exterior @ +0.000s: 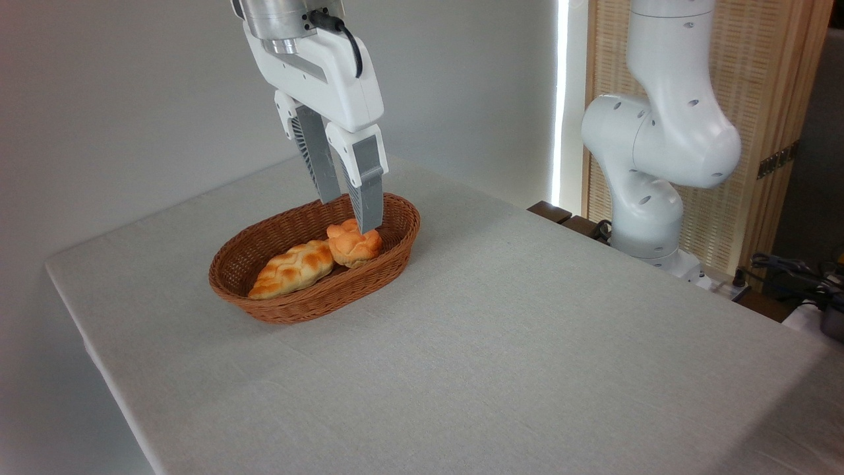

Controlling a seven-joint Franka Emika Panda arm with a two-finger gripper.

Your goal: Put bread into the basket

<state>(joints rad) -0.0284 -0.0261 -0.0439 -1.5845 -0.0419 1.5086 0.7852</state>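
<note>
The bread (354, 245), a small round golden-orange bun, lies inside the brown wicker basket (277, 305) at its right end, leaning against a braided loaf. My gripper (349, 214) hangs high on the near side of the bun, open, with nothing held between its grey fingers (366, 198). The nearer fingertip overlaps the bun's top edge in this view, and I cannot tell whether it touches. The farther fingertip is in front of the basket's back rim.
An elongated braided loaf (292, 268) fills the basket's left and middle. The basket stands on a table under a grey cloth (501, 343). The arm's white base (659, 152) rises beyond the table's right edge, with cables beside it.
</note>
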